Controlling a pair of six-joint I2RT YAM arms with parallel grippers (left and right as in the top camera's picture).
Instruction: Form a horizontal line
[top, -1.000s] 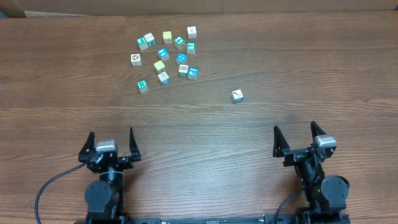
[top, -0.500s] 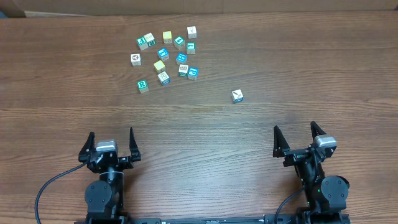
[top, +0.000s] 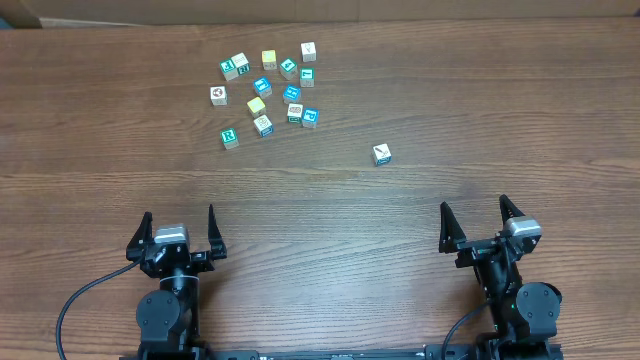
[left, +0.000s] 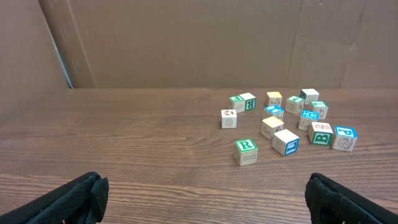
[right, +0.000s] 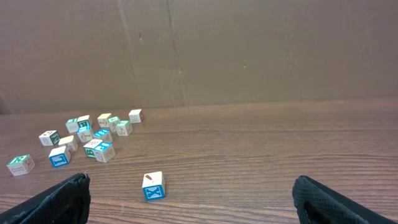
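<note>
No straight row of touching cubes shows; the cubes lie loose. Several small letter cubes are scattered at the far middle-left of the wooden table; they also show in the left wrist view and the right wrist view. One lone cube with a blue X face sits apart to the right, also in the right wrist view. A green R cube is the nearest of the cluster, also in the left wrist view. My left gripper and right gripper are open, empty, near the front edge.
A brown cardboard wall stands behind the table's far edge. Bare wood lies between the cubes and the grippers.
</note>
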